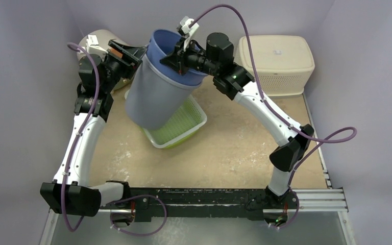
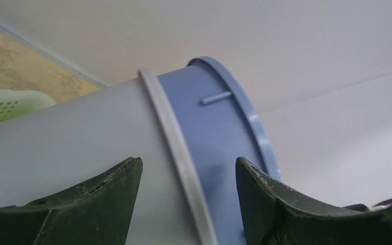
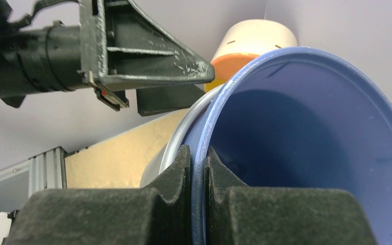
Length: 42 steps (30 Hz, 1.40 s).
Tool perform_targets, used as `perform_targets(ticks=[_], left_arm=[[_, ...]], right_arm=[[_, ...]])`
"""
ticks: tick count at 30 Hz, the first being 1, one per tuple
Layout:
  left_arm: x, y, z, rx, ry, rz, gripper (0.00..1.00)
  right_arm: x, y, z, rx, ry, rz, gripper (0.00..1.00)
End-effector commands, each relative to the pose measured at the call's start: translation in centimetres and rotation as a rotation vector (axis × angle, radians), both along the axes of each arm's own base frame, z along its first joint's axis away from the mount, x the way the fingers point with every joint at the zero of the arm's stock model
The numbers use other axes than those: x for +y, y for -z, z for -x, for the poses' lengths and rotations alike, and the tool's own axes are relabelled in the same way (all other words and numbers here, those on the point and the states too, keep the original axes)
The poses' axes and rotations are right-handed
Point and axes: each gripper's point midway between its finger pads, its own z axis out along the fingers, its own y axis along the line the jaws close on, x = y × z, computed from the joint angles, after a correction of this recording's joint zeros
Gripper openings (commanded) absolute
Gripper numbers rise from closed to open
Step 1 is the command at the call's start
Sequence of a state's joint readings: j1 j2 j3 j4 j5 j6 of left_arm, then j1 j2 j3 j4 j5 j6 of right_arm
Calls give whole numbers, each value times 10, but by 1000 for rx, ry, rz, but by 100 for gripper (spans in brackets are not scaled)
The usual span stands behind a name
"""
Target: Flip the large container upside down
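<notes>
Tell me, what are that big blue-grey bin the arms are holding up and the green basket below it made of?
Waste bin: looks like moulded plastic, smooth with a dull sheen. The signs are its thin rim, even colour (grey body, blue upper band and inside) and faint scuffs.
Green basket: probably plastic too, slightly glossy, with a regular grid of small holes through its walls.

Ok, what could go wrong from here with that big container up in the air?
The right hand pinches only the thin rim of the tilted large blue-and-grey plastic container, so it could slip out. The left hand is open at its side wall, likely giving little backup. The green perforated plastic basket sits below; a drop or low turn might hit it.
</notes>
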<state>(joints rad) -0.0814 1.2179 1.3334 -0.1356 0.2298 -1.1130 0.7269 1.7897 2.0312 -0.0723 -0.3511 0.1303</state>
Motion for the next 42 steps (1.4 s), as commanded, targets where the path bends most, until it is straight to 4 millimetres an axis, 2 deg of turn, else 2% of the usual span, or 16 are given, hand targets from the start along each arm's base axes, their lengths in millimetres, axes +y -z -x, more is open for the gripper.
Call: perform_targets(ticks=[1,4,9,13,18,22,25,31,37,42], left_arm=[[-6,-46,9,-117,26,35,67],[-7,-41,9,-98,30,25,64],[-11,-12,7,-25,52,10,52],[-13,9,7,28,62,-7,51],[-17,23,3,60,77,-12,51],[-21,34,-2,87,95,-29,45],[-23,44,-7,104,104,-36,35],[-33,52,-16,107,129,-35,1],[-40,59,-16,107,161,-65,0],[-43,88,-6,173,191,-106,0]], right_arm=[[-14,-104,26,-249,-35,-201,0],[-15,-105,26,-252,-31,-203,0],[-17,-108,25,-262,-20,-200,0],[-17,-106,25,-260,-19,-193,0],[-17,-105,25,-263,-21,-189,0],[-14,-103,28,-266,-41,-178,0],[-12,-102,31,-271,-62,-170,0],[-5,-94,39,-269,-128,-133,0],[4,-85,43,-274,-194,-76,0],[10,-81,44,-277,-226,-62,0]])
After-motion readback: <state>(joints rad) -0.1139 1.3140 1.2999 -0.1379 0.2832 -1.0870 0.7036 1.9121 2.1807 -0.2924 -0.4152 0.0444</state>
